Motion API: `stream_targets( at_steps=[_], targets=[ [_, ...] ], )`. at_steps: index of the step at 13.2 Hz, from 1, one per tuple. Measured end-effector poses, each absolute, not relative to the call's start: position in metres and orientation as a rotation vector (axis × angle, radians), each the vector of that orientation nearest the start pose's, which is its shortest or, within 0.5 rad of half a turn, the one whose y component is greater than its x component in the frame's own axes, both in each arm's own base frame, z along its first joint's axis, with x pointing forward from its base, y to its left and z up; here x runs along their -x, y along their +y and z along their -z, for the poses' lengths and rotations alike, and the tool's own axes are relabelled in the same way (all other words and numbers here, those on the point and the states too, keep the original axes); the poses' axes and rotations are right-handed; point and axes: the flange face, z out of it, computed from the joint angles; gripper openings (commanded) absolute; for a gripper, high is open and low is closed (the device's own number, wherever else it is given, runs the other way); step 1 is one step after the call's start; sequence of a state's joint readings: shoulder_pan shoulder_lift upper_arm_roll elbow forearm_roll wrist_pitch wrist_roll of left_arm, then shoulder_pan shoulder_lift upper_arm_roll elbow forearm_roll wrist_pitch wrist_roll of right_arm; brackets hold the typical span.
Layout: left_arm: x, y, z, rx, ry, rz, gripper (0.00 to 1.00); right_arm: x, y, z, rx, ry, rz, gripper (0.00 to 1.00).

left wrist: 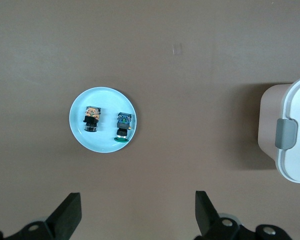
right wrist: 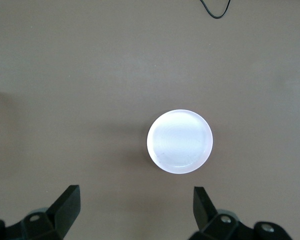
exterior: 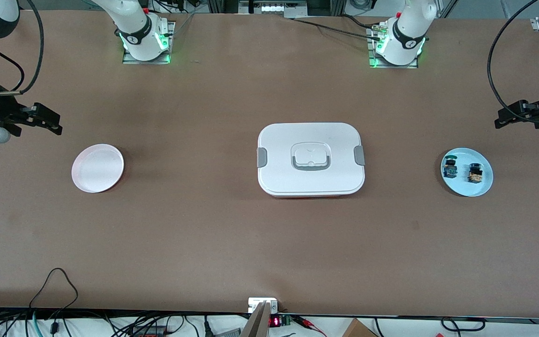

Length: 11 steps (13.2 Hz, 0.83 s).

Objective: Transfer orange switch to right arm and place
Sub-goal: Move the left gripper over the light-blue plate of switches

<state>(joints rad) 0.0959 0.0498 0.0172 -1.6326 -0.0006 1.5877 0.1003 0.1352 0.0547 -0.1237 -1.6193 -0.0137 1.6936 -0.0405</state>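
The orange switch [exterior: 475, 173] lies on a light blue plate [exterior: 466, 188] toward the left arm's end of the table, beside a switch with a blue body and green cap [exterior: 449, 168]. In the left wrist view the orange switch [left wrist: 92, 119] and the blue switch [left wrist: 123, 127] lie side by side on the plate [left wrist: 104, 99]. My left gripper [exterior: 498, 118] [left wrist: 137, 200] is open and empty, up in the air next to the blue plate. My right gripper [exterior: 59, 122] [right wrist: 136, 192] is open and empty, up in the air near an empty white plate [exterior: 97, 167] [right wrist: 180, 141].
A white lidded box [exterior: 310, 159] with grey clips stands at the table's middle; its end shows in the left wrist view [left wrist: 290, 130]. Cables hang along the table edge nearest the front camera.
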Motion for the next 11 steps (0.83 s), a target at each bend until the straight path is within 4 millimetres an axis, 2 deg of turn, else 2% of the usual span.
stream_targets(
  at_steps=[6,8,9,11],
  targets=[
    [-0.563,0.066,-0.562,3.149,-0.015,-0.209,1.0,-0.578,-0.001,-0.579,3.167,-0.066,-0.009,1.0],
    [-0.564,0.068,-0.557,3.148,0.137,-0.228,1.0,-0.579,0.006,-0.579,3.166,-0.085,-0.008,1.0],
    [-0.566,0.072,-0.551,3.139,0.25,-0.245,1.0,-0.579,0.012,-0.585,3.165,-0.101,0.005,1.0],
    [-0.571,0.088,-0.533,3.121,0.487,-0.295,1.0,-0.572,0.024,-0.617,3.162,-0.133,0.04,1.0]
  ],
)
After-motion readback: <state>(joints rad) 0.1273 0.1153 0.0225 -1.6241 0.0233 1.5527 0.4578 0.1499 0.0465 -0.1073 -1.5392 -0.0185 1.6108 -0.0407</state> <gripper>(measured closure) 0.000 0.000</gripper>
